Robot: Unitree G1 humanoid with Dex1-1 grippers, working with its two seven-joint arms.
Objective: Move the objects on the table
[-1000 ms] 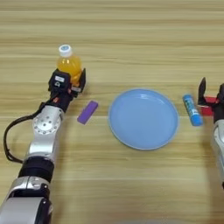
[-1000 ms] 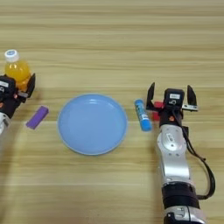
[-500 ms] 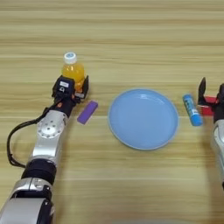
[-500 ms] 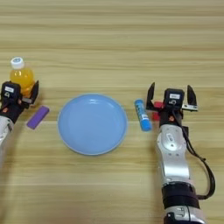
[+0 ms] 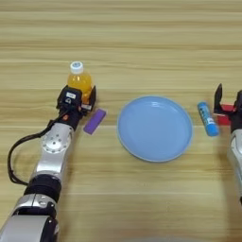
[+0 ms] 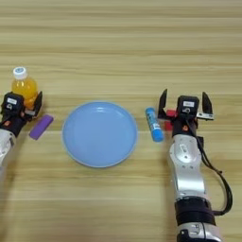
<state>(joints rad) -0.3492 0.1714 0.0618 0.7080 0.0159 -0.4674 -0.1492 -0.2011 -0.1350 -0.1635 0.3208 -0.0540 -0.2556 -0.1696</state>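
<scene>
Your left arm reaches up from the lower left corner, forearm angled toward the middle of the table (image 5: 142, 38), and its left gripper (image 5: 78, 97) sits right at the foot of the bottle (image 5: 80, 81) of orange drink. The black fingers (image 5: 92, 94) are spread apart on either side of the bottle's lower part, and you cannot tell from these views whether they actually touch it. The bottle stands upright with its white cap on top, left of centre on the wood. The purple block (image 5: 94, 121) lies flat just beside the gripper, on its right and a little nearer to you, tilted on a diagonal, between the gripper and the blue plate (image 5: 155, 127). The plate sits in the middle of the table with nothing on it. Your right arm comes up from the lower right, forearm nearly straight, wrist pointing away from you, with a black cable looping along its outer side. The right gripper (image 6: 185, 101) has its two fingers (image 6: 162, 101) standing wide apart and holds nothing. A small blue tube (image 6: 153, 124) lies on the wood just beside that gripper's left finger, between the gripper and the plate's right rim, apart from the plate.
</scene>
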